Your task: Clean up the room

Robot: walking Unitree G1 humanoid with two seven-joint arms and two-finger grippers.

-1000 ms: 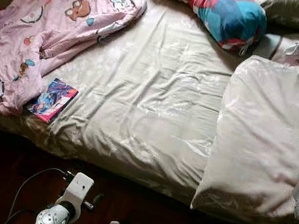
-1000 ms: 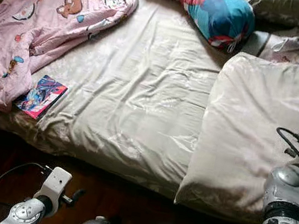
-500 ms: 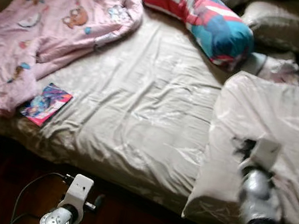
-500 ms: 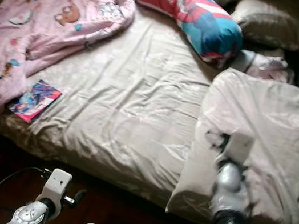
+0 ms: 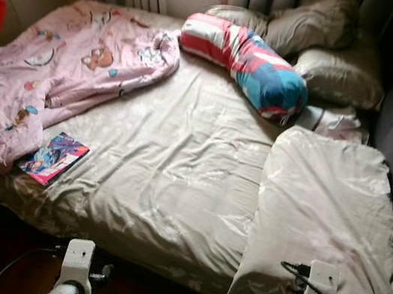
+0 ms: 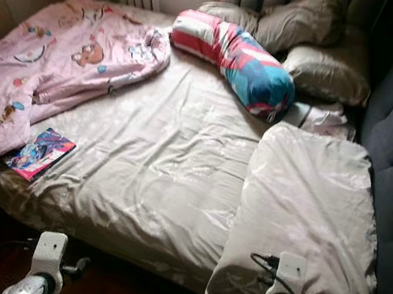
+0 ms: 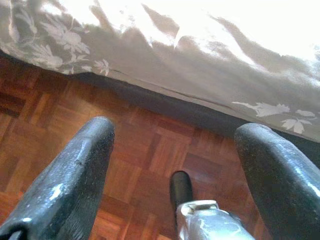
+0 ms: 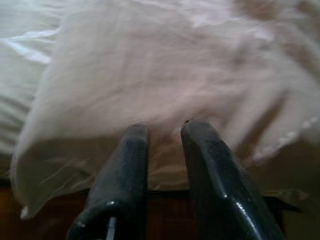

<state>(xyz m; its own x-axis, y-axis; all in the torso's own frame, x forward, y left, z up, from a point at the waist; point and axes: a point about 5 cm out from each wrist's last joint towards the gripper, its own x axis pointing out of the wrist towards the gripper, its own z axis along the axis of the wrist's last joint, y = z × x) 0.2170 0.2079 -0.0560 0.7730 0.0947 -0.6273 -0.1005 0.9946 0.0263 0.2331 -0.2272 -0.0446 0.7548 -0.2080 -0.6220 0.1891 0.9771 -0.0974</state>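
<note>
No text, label, brand, number or sign is showing legibly anywhere. The book point(image 5: 54, 158) lying on the bed point(image 5: 178, 166), just beside the pink cartoon blanket point(image 5: 58, 69), is displaying a colourful cover, but whatever lettering it may be carrying is too small and blurred to read. The blanket is bearing only cartoon animal pictures, and the striped bolster point(image 5: 245, 64) beyond the book is showing plain colour bands.
</note>
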